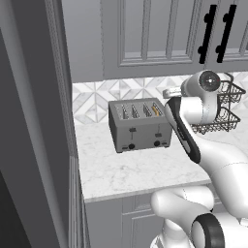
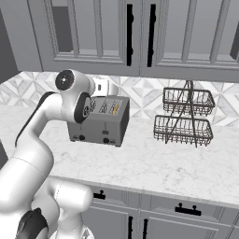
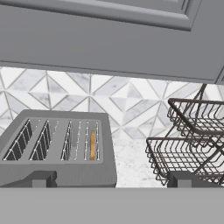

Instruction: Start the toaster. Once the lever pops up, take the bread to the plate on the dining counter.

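Grey wall cabinets (image 2: 140,32) with black bar handles (image 2: 129,33) hang over a white marble-look wall counter (image 1: 140,169), backed by a grey-and-white diamond tile wall (image 3: 109,94). Grey base cabinets (image 2: 154,212) sit below the counter.

White robot arm (image 1: 213,155) rises from the base and bends toward the back wall, elbow above the counter to the right of the toaster in the left base view, in front of the toaster's left part in the right base view.

Two-tier dark wire basket rack (image 2: 184,116) stands on the counter well right of the toaster, near the tile wall.

Toaster (image 1: 139,125), boxy grey metal, four slots on top, sits on the counter close to the tile wall. Two black levers (image 1: 132,130) and two black round knobs (image 1: 131,146) on its front face.

Bread (image 3: 92,145), a thin yellow-tan edge from above, sits down inside the rightmost slot of the toaster; a yellowish sliver shows in the same slot in the left base view (image 1: 155,110).

Pincer (image 3: 109,179): the two dark finger tips (image 3: 40,178) stand far apart at the bottom of the hand view, jaws spread wide, nothing between them, touching nothing. One tip lines up over the toaster's near edge, the other over the rack's lower basket. Pincer hangs above the toaster, apart from it, looking down across its top toward the tile wall.
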